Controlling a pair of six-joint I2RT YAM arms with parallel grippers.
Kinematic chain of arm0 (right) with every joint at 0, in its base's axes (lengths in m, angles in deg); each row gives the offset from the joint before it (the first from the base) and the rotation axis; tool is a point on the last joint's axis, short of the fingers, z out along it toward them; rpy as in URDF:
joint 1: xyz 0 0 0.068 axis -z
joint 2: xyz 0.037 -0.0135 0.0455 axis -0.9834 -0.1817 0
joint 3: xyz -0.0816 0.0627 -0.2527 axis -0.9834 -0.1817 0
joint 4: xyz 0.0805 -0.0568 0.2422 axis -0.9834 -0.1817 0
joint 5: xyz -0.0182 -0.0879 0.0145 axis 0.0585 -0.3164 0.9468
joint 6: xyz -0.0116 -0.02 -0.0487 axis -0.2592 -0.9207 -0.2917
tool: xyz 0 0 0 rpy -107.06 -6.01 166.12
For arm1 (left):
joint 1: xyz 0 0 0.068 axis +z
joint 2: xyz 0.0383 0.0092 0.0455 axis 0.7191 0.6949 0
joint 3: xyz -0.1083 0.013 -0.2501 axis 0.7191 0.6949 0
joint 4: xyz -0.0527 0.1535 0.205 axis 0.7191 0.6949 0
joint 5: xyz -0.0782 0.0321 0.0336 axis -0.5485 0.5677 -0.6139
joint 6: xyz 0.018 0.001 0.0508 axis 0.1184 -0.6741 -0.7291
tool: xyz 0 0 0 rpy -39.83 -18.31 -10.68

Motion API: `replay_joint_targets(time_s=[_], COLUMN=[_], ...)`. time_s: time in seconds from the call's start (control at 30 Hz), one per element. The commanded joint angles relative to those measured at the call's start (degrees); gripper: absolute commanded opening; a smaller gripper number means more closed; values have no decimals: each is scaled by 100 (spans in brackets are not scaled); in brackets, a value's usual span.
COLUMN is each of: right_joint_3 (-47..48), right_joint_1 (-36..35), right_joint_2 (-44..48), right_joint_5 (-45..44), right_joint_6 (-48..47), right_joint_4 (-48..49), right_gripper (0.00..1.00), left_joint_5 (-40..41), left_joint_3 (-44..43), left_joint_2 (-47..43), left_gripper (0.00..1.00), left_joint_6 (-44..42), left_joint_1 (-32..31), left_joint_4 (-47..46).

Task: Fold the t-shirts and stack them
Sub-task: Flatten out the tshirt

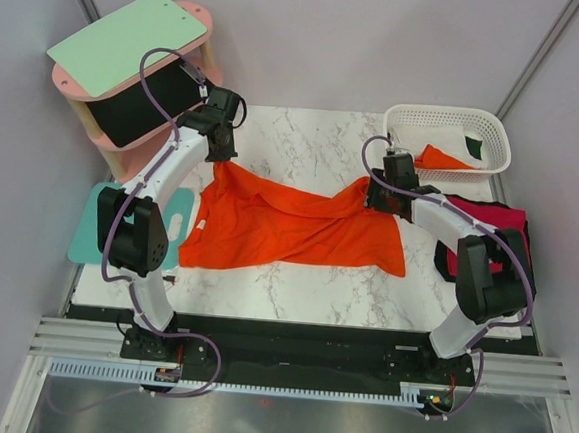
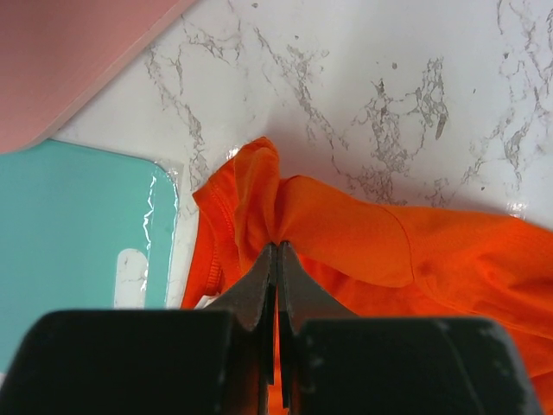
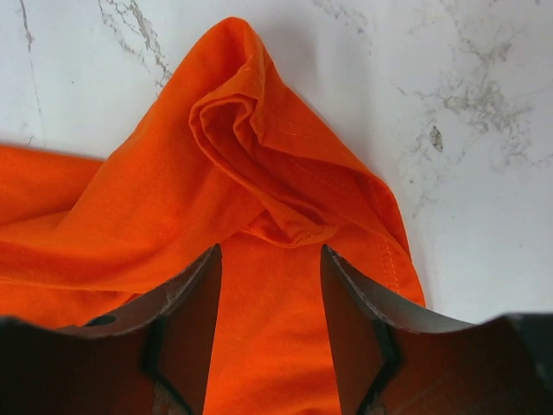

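Pinching a bunched corner of the orange shirt [image 1: 289, 227], the left gripper [image 2: 276, 246] has its two fingers pressed tight together on the cloth. It holds that corner near the far left corner of the table [image 1: 306, 138].

The right gripper [image 3: 270, 251] has its fingers apart. One finger sits on each side of a strip of the same shirt, and a folded lump of cloth lies just in front of them. It is not squeezing anything.

The shirt lies long and wrinkly across the middle of the table, from one gripper to the other. It looks like each gripper works one end so the shirt can be pulled flat. A flat shirt is easier to fold, so the folding has probably not begun.

A teal mat [image 1: 93, 226] lies at the left edge, just beside the shirt.

A white basket [image 1: 448, 115] sits at the far right corner. Inside it are an orange cloth [image 1: 440, 158] and a dark green cloth [image 1: 474, 147].

A red shirt [image 1: 495, 215] lies in a heap at the right edge, with something black under it.

Past the far left corner stands a pink shelf [image 1: 200, 14]. It has a green board [image 1: 128, 43] on top and something black and flat on its lower level.
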Motion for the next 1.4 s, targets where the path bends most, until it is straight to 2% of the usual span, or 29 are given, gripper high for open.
replay_joint_targets(time_s=[0.0,0.2,0.5,0.93,1.13,1.33,1.37], right_joint_3=[-68,47,117,214,222,12,-23], right_joint_1=[27,27,27,27,27,18,27], right_joint_2=[-284,-680,-294,-478,-829,-953,-944], right_joint_5=[270,174,-98,-731,-591,-213,-161], right_joint_6=[134,169,134,46,63,116,133], right_joint_4=[290,414,133,-43,351,1221,1501], right_gripper=[54,50,51,47,47,42,39], left_joint_5=[-4,-31,-39,-101,-136,-110,-110], left_joint_3=[22,-4,-21,-57,-57,-92,-92], left_joint_2=[-93,-22,21,109,136,153,154], left_gripper=[2,2,2,2,2,2,2], left_joint_6=[12,4,-32,-49,-32,-76,-93], left_joint_1=[2,2,2,2,10,2,2], left_joint_4=[-200,-201,-201,-209,-201,-201,-201])
